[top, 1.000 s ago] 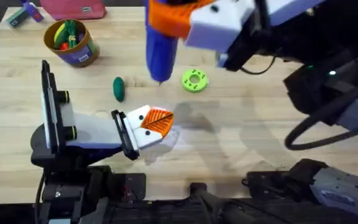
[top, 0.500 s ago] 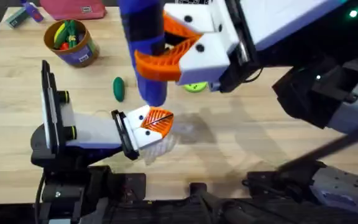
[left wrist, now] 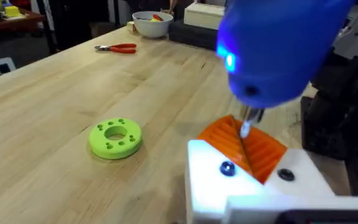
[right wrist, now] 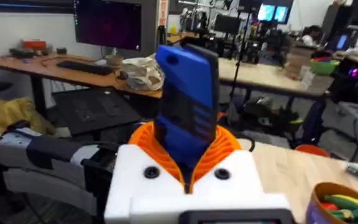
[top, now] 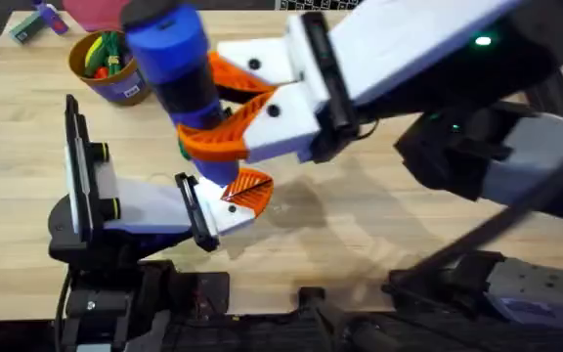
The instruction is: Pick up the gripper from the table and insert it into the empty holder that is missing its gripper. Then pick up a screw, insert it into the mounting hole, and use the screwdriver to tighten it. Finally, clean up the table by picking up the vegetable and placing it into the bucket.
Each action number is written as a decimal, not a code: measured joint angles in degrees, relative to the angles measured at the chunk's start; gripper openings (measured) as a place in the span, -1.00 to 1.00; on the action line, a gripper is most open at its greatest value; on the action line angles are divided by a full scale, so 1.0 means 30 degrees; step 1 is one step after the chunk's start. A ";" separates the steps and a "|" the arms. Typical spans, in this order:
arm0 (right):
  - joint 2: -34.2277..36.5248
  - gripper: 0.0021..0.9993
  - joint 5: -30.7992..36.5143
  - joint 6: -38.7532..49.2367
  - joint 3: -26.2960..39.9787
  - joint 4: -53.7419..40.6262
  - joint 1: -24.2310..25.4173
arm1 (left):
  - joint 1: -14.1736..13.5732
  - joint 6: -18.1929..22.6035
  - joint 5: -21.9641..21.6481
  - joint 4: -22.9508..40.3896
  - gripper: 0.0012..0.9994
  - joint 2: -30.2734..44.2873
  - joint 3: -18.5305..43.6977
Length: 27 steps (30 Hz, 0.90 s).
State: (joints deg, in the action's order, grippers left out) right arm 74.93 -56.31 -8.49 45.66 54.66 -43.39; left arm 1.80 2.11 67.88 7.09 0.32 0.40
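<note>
My right gripper [top: 213, 110] reaches across the table, shut on the thick blue screwdriver [top: 176, 61], which is tilted with its cap toward the back left. Its thin bit [left wrist: 246, 123] comes down on the orange ribbed gripper tip [left wrist: 253, 148] seated in the white holder block [left wrist: 253, 186] of my left gripper [top: 242, 196], which looks shut. Dark screw heads [left wrist: 227, 168] show in that block. In the right wrist view the screwdriver [right wrist: 188, 118] stands between the orange pads [right wrist: 225, 146]. The bucket [top: 111, 65] stands at the back left. The vegetable is hidden behind the screwdriver.
A lime-green ring [left wrist: 115, 137] lies on the wood beside the left gripper. Farther off are red-handled pliers [left wrist: 118, 47] and a white bowl [left wrist: 151, 23]. The right arm [top: 409, 59] spans the table's middle. A pink case [top: 96, 12] sits at the back edge.
The right arm swung the screwdriver left and down, tilting it until its bit met the left gripper's orange tip. It now covers the vegetable and the ring. The left arm stayed still.
</note>
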 joint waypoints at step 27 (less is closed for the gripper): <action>0.1941 -0.95 -0.0051 0.0007 0.0726 0.0057 -0.0338 | 0.0000 -0.0007 0.0000 0.0007 -0.98 0.0000 0.0000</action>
State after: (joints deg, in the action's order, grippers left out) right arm 80.75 -56.47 -8.47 47.83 54.83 -44.41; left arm 1.80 2.09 67.88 7.11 0.32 0.40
